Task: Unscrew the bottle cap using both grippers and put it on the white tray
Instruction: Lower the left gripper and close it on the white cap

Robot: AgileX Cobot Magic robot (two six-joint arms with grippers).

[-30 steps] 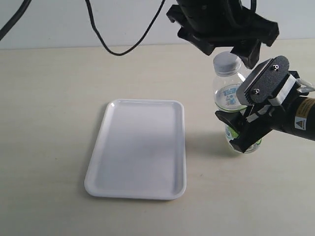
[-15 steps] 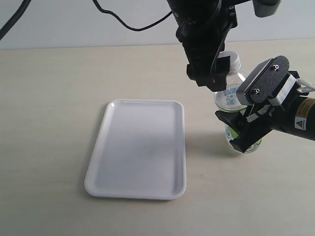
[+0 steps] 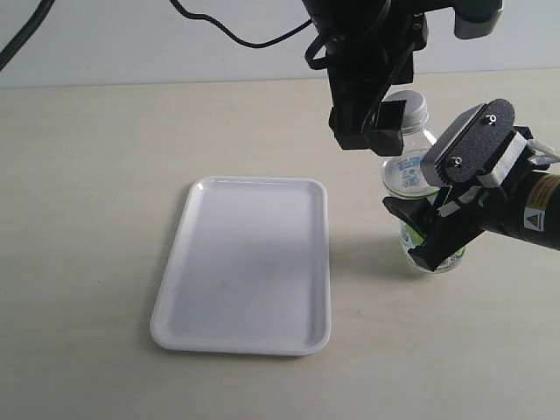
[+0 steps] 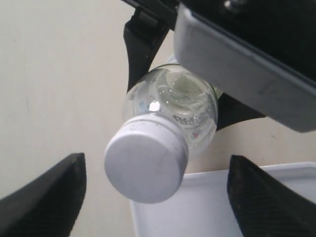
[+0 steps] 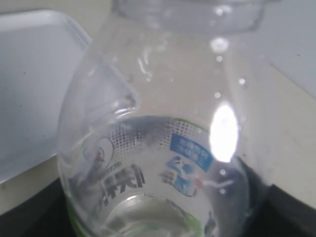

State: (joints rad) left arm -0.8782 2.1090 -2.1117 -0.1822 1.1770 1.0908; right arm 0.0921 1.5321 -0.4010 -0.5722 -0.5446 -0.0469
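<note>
Currently, bottle [image 3: 404,171]: being held upright on the table [image 3: 87,219], just right of the white tray [image 3: 245,262] in the exterior view, apart from its rim. Clear body, with the white-and-green label being shown toward that camera.
bottle cap [image 3: 409,110]: being carried on the bottle neck, not on the tray. White, ribbed side, flat top being seen tilted in the left wrist view.
left gripper [image 3: 372,131]: being hung over the bottle top from above. Jaws are being held apart. The cap is being straddled by the two black fingers [image 4: 47,197], with a clear gap being shown on each side, so nothing is being gripped.
right gripper [image 3: 422,236]: being clamped on the lower bottle body from the right of the exterior view. Black fingers are being pressed against the label zone, and the right wrist view is being filled by the bottle wall.
white tray: being seen flat on the table, left of the bottle, with one corner being caught in both wrist views.
cable [image 3: 236,35]: being looped over the far table edge, beside the left arm.
</note>
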